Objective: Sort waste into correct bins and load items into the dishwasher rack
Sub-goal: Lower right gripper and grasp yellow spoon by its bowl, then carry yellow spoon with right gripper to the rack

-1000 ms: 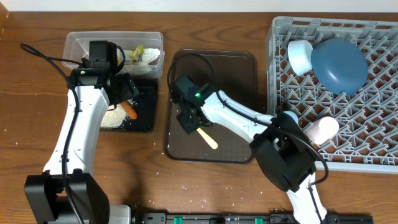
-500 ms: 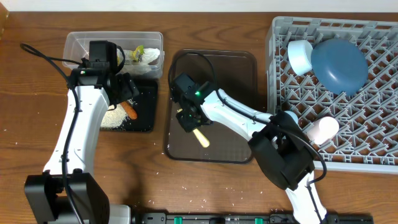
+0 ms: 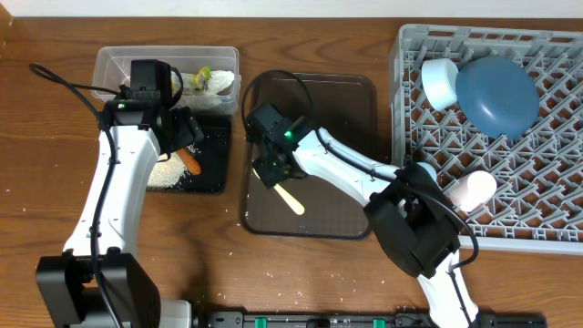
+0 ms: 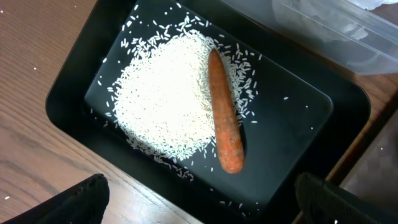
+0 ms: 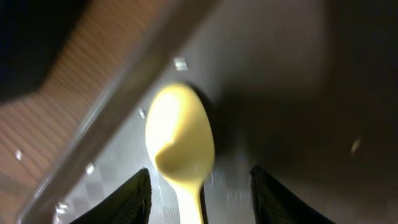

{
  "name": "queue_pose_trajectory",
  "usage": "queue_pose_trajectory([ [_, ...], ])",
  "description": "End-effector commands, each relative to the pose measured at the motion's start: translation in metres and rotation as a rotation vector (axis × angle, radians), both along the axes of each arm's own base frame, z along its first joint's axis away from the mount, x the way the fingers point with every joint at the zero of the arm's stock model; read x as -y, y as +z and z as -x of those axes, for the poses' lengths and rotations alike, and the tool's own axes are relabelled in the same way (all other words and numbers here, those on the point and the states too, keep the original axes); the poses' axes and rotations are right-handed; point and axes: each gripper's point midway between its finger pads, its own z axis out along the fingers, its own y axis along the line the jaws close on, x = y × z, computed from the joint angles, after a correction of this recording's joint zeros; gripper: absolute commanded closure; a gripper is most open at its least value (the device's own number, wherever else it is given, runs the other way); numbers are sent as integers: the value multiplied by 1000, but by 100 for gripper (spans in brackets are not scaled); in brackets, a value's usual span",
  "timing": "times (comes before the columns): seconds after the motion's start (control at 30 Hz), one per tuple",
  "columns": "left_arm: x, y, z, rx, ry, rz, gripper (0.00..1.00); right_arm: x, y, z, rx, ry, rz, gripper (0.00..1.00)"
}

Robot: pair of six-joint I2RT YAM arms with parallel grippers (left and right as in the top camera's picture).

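The pale yellow spoon [image 3: 291, 199] lay diagonally on the brown tray [image 3: 351, 100], bowl pointing far-left. The right claw [image 5: 200, 186] straddled it with jaws apart, not gripping. The left claw [image 4: 202, 200] gaped empty.

Brown wood-grain table [image 3: 36, 137] fills the overhead view. Even indoor light, soft shadows. Pale strip runs along the far edge.

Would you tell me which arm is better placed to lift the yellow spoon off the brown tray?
Right: the right gripper straddles the spoon; the left gripper hovers over the black tray.
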Motion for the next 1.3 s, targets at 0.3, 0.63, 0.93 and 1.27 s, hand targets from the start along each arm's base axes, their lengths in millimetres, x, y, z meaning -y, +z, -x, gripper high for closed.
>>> queue_pose_trajectory([
  [0.3,-2,-2,3,-9,11,-3,2,-14,-24,5,14,98,17,53],
  [0.63,-2,-2,3,-9,11,-3,2,-19,-48,31,-49,163,57,79],
  [0.93,-2,-2,3,-9,11,-3,2,-20,-41,15,-21,140,32,97],
  [1.27,-2,-2,3,-9,11,-3,2,-5,18,-22,26,70,-9,99],
])
